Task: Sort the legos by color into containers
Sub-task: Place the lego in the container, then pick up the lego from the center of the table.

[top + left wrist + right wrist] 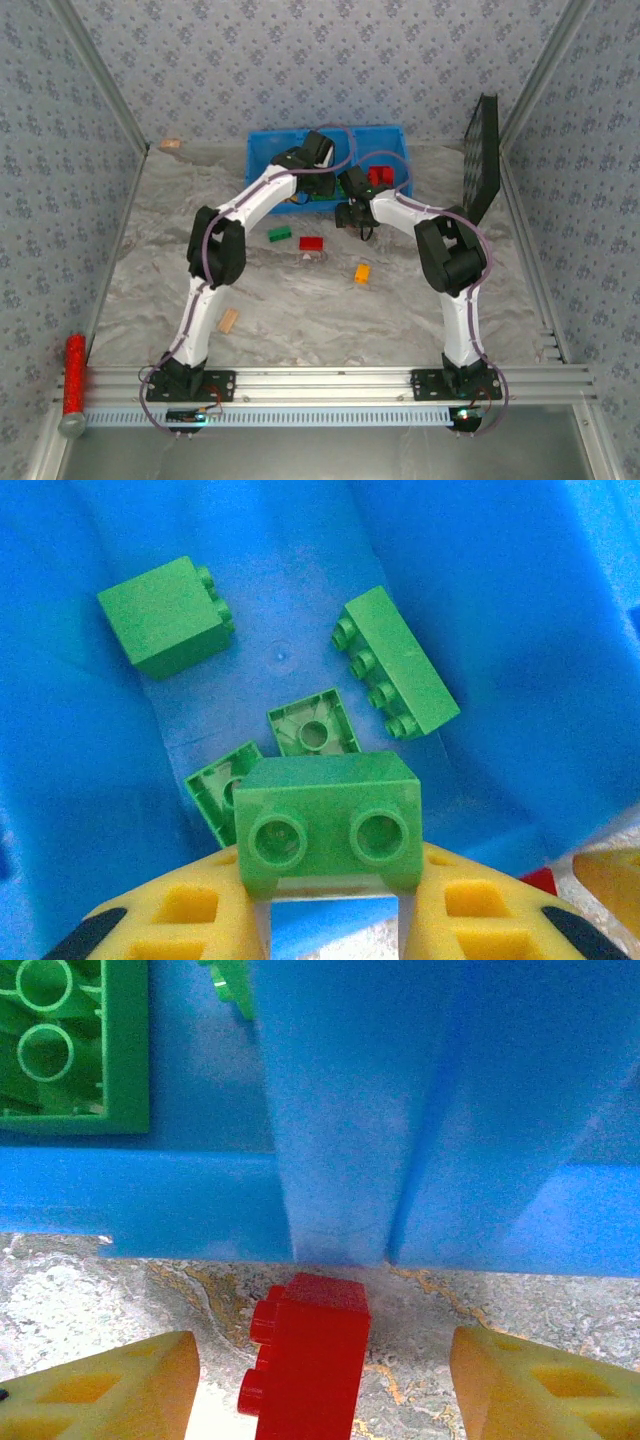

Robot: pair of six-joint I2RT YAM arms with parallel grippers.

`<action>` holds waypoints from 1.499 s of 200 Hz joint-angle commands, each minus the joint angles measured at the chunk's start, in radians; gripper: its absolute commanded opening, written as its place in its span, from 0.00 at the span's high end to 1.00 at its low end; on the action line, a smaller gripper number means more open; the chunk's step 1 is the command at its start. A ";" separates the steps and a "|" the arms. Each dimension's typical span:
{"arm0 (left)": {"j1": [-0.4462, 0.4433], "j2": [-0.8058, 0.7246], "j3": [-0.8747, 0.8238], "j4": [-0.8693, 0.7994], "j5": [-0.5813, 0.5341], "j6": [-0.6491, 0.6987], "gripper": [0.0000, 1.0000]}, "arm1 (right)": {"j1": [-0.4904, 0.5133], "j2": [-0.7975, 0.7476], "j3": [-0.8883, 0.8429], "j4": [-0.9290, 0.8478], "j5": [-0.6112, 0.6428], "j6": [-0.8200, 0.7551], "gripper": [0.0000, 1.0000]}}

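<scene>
My left gripper (333, 895) is shut on a green lego (330, 815), held over a compartment of the blue bin (520, 600) where several green legos (395, 660) lie. In the top view this gripper (318, 152) is over the bin (262, 150). My right gripper (320, 1385) is open low over the table, its yellow fingers (110, 1395) on either side of a red lego (310, 1360) and clear of it. That lego lies just in front of the bin's front wall (200, 1205). On the table lie a green lego (280, 234), a red lego (311, 243) and an orange lego (362, 272).
Red legos (380, 177) lie in the bin's right compartment. A tan wooden block (228, 320) sits near the left arm. A red glittery cylinder (74, 375) rests at the front left rail. A black grid panel (484, 160) leans at the back right.
</scene>
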 commanded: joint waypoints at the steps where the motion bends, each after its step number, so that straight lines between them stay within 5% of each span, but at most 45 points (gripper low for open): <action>1: -0.002 0.051 0.136 -0.067 0.004 -0.019 0.69 | 0.009 0.030 0.026 -0.002 0.016 0.021 0.33; 86: -0.010 0.071 0.183 -0.114 0.011 -0.037 0.43 | 0.011 0.040 0.015 -0.012 0.030 0.037 0.52; 158: -0.013 -0.040 0.128 -0.102 0.047 -0.039 0.40 | 0.011 0.033 0.002 -0.009 0.027 0.041 0.72; 231: 0.016 -0.338 -0.176 -0.023 0.036 -0.014 0.37 | 0.014 -0.022 -0.049 -0.004 -0.001 0.056 0.81; 300: 0.073 -0.544 -0.448 0.007 0.012 -0.003 0.35 | 0.014 -0.234 -0.195 -0.058 -0.015 0.054 0.82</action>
